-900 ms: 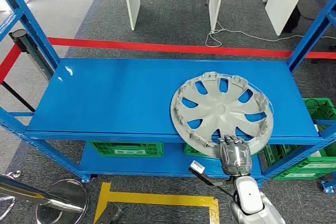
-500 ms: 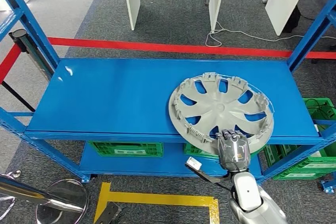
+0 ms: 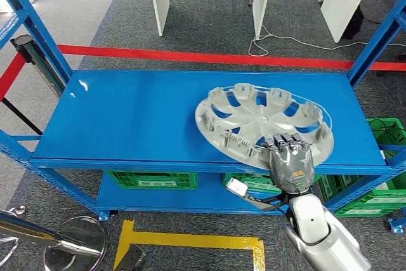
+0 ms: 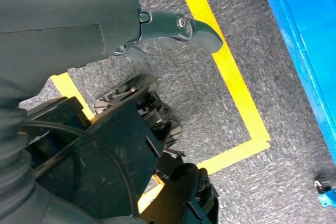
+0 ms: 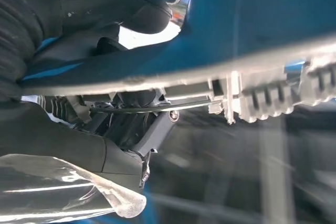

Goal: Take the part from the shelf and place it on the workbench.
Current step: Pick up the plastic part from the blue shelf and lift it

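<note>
Gripping the near rim of the hubcap [image 3: 261,122], the right hand [image 3: 288,164] holds it tilted above the blue shelf [image 3: 134,118], near edge raised, ribbed underside upward. Green crates [image 3: 152,180] sit below the shelf; a red barrier belt [image 3: 191,56] runs behind it. The left hand [image 4: 118,30] hangs unclenched over yellow floor tape [image 4: 233,93].

The right hand [image 3: 289,164] covers the hubcap's [image 3: 254,122] near rim, low and right of centre. The shelf's [image 3: 143,115] posts run off both side edges. In the right wrist view the background under the rim is blurred.
</note>
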Controlling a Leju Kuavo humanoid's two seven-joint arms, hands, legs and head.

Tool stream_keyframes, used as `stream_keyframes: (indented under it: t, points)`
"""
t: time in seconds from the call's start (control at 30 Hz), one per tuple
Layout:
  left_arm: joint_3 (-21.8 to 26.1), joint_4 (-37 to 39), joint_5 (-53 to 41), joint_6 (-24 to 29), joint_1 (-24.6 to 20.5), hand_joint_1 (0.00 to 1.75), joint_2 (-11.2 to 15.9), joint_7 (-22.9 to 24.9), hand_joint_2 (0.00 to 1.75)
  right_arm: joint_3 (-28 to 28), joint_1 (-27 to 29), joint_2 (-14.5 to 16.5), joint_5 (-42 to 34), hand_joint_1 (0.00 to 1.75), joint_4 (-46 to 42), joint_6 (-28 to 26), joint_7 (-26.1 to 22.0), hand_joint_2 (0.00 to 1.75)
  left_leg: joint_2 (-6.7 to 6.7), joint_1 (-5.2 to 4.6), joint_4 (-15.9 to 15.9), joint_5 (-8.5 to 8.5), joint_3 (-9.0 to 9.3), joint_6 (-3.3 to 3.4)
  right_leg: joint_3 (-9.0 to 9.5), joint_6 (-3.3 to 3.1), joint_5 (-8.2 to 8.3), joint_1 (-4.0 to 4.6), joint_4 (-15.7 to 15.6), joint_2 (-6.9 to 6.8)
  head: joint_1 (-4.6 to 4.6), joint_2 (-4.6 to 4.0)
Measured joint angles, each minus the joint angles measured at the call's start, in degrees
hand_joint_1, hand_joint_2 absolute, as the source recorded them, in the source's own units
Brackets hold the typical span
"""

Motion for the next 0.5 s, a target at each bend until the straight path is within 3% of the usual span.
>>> stream_keyframes:
  t: [0.13, 0.2, 0.27, 0.37, 0.5]
  points:
    - [0.00, 0.00, 0.02, 0.02, 0.02, 0.00, 0.00, 0.00, 1.75, -0.41, 0.34, 0.20, 0.00, 1.75, -0.48, 0.00, -1.24, 1.75, -0.01, 0.00, 0.00, 0.00, -0.01, 0.00, 0.00, 0.00, 0.00, 0.00, 0.00, 0.00, 0.02, 0.00]
    - [0.00, 0.01, 0.03, 0.08, 0.08, 0.00, -0.01, 0.01, 0.87, -3.02, 1.97, 1.87, -0.01, 1.75, -3.07, 0.00, -7.93, 1.75, -0.04, 0.01, 0.00, 0.00, -0.04, 0.00, -0.04, 0.00, 0.00, 0.02, 0.00, 0.00, 0.02, 0.00]
    - [0.01, 0.02, 0.05, 0.27, 0.14, 0.00, -0.14, 0.02, 0.00, -8.46, 5.32, 6.24, -0.04, 1.75, -8.89, 0.01, -18.55, 1.75, -0.12, 0.04, -0.01, 0.00, -0.11, 0.00, -0.10, -0.02, -0.04, 0.05, 0.01, -0.08, 0.01, 0.00]
    - [0.04, 0.03, 0.21, 0.81, 0.22, 0.00, -0.41, 0.06, 0.00, -16.16, 9.84, 14.01, -0.05, 1.75, -19.81, 0.05, -26.16, 1.75, -0.29, 0.06, -0.01, 0.03, -0.20, -0.02, -0.13, -0.04, -0.07, 0.05, 0.04, -0.23, 0.02, 0.00]
    - [0.04, 0.04, -0.07, 1.00, 0.23, 0.00, -0.44, 0.26, 0.00, -17.32, 10.78, 15.60, -0.04, 1.75, -22.46, 0.07, -26.58, 1.75, -0.29, 0.03, 0.02, 0.06, -0.20, -0.02, -0.12, -0.03, -0.02, 0.01, 0.04, -0.26, 0.01, 0.00]
